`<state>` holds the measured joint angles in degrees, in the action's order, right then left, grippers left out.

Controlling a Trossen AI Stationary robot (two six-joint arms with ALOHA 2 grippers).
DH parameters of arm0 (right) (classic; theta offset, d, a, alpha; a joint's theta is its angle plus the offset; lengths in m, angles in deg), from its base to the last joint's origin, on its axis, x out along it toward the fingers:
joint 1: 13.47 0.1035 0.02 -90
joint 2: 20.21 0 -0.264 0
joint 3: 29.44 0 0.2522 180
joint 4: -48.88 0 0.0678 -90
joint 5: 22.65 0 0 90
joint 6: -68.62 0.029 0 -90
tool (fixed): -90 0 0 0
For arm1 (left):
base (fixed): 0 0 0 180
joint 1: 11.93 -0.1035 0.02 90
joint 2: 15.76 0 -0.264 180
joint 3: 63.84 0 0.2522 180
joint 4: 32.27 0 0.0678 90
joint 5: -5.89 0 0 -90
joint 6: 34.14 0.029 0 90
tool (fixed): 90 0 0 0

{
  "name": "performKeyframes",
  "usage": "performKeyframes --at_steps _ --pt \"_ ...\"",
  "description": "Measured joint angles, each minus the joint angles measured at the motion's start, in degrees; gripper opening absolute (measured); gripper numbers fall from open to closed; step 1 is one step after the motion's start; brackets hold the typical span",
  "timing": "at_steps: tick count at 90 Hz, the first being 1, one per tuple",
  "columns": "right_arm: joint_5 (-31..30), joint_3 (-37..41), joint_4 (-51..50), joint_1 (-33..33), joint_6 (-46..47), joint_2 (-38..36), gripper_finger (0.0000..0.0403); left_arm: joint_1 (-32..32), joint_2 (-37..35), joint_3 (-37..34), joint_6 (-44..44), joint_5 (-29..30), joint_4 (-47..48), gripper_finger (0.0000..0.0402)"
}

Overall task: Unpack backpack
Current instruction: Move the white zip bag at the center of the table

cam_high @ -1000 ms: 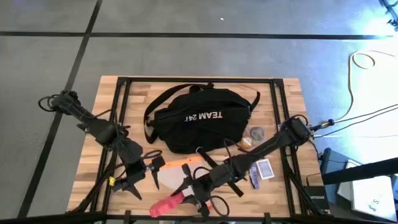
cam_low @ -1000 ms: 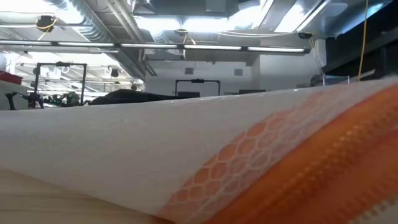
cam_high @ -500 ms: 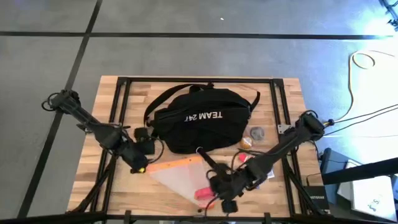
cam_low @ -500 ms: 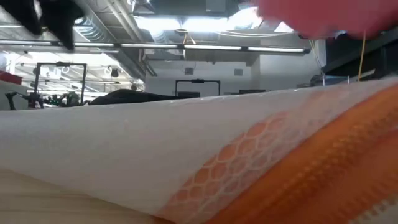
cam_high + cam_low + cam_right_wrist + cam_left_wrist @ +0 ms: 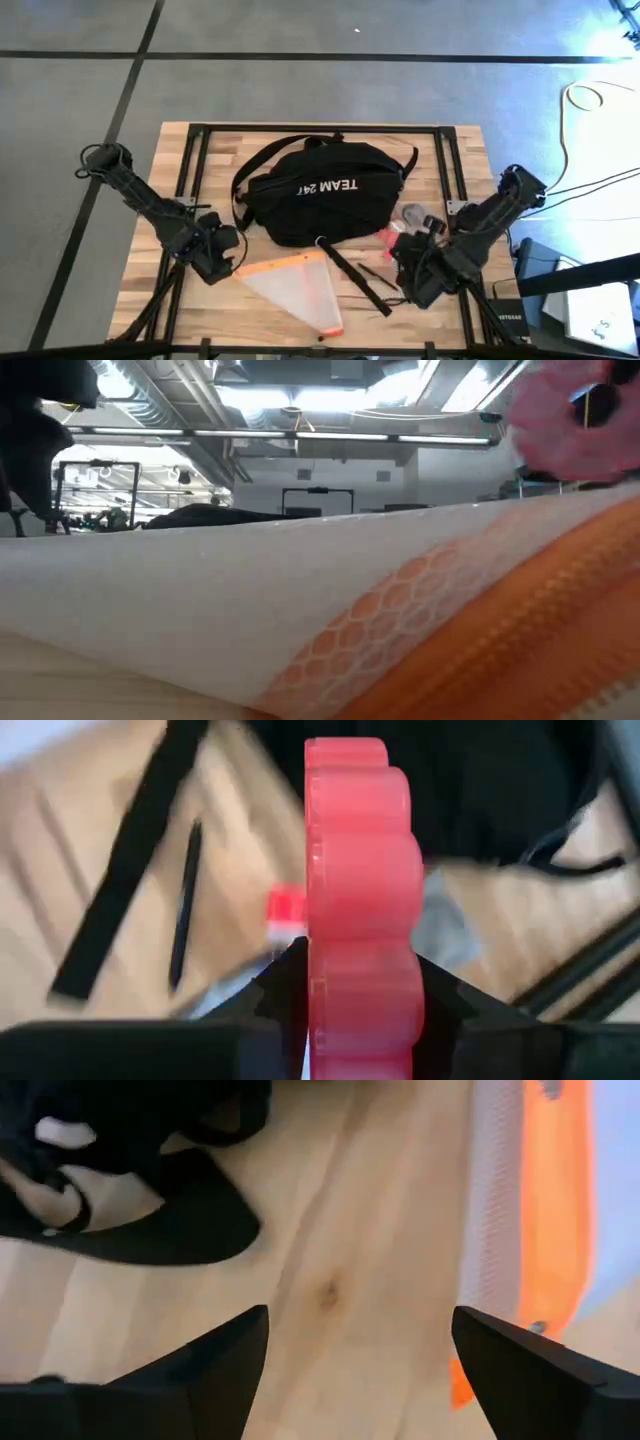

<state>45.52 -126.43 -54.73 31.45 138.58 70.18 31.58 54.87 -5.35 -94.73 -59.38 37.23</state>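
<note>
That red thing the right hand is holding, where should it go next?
Probably down onto the bare wood beside the backpack. The right hand grips the red thing above the table's right side, near other unpacked bits.

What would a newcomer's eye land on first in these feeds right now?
Most striking is the black backpack with white lettering, at the middle back of the table. In front of it lies a translucent pouch with orange trim, close to the open left gripper. The right gripper, right of the backpack, is shut on a bright pink ridged object.
</note>
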Motion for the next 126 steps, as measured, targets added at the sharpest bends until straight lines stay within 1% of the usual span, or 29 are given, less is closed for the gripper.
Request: performKeyframes --at_steps 15,21,25,28,38,52,64,76,84,95,101,106,117,126 --pt "10.93 7.44 0.03 3.92 1.67 0.42 0.0099 1.69 -0.01 -0.6 0.55 2.98 -4.41 0.0299" --pt "14.33 10.83 -0.28 5.14 3.32 0.42 0.0099 2.05 -0.01 -1.07 1.24 3.61 -5.82 0.0299" --pt "15.53 13.08 -0.02 5.48 4.57 0.42 0.0099 2.24 -0.01 -1.46 2.51 3.49 -7.25 0.0299" --pt "15.62 14.74 -0.02 5.55 5.46 0.42 0.0099 2.46 -0.01 -1.96 3.84 3.02 -9.02 0.0299" --pt "15.57 19.75 -0.19 5.27 9.02 0.44 0.0099 3.38 0.0 -3.93 9.23 -1.13 -14.34 0.0299" --pt "14.03 24.0 -0.14 5.32 11.13 0.44 0.0099 3.37 0.01 -5.83 8.14 -1.9 -14.51 0.0299" --pt "11.22 25.25 0.99 5.32 13.9 0.44 0.0099 4.07 0.01 -6.94 8.54 -2.41 -14.85 0.0299" --pt "7.52 25.34 5.22 5.32 14.94 0.44 0.0099 4.65 0.01 -7.74 8.23 -1.35 -15.86 0.0299" --pt "7.55 25.34 5.62 5.32 14.88 0.46 0.0099 4.92 0.01 -7.8 8.84 -1.38 -17.76 0.0299" --pt "9.96 25.23 5.69 5.36 14.04 0.46 0.0102 4.87 0.01 -7.8 11.58 -1.36 -20.57 0.0299" --pt "10.61 24.89 5.99 5.52 13.76 0.46 0.0116 4.87 0.01 -7.8 12.75 -1.23 -21.99 0.0299" --pt "10.5 24.64 6.32 5.74 13.76 0.44 0.0136 4.87 0.01 -7.8 13.36 -0.98 -22.89 0.0299" --pt "9.97 24.29 7.28 5.76 13.55 0.46 0.0202 4.87 0.01 -7.8 15.07 -0.55 -24.45 0.0299" --pt "10.94 24.12 7.17 5.71 12.47 0.47 0.026 4.96 0.01 -7.78 15.86 -0.74 -25.39 0.0299"
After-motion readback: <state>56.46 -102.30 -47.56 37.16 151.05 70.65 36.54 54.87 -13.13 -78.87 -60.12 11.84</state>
